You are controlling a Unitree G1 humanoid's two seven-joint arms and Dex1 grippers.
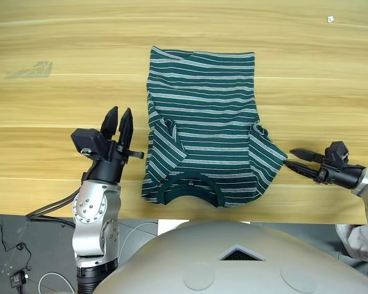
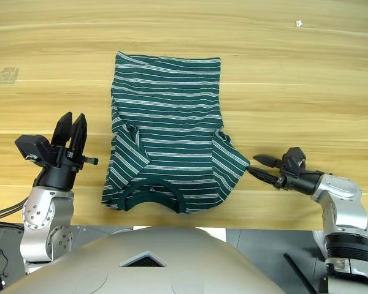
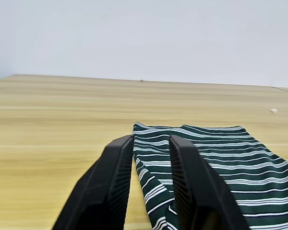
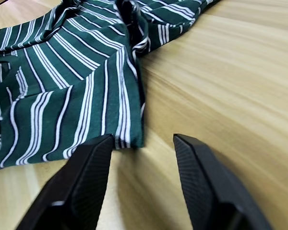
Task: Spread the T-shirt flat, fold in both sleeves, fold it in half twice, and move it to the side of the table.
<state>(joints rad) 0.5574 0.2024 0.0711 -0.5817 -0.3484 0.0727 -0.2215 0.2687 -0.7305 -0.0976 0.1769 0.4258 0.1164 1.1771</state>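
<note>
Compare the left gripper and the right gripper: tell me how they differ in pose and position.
The left gripper points toward the far edge of the table, beside the T-shirt; the right gripper points sideways at its right sleeve. The left gripper stands apart from the cloth; the right gripper's tips sit right at the sleeve's corner. Both are open and empty.

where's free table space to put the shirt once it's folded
Wide bare table lies beyond the T-shirt's far hem and out to both sides of it. Crowded along the near edge, where the left claw and right claw flank it.
</note>
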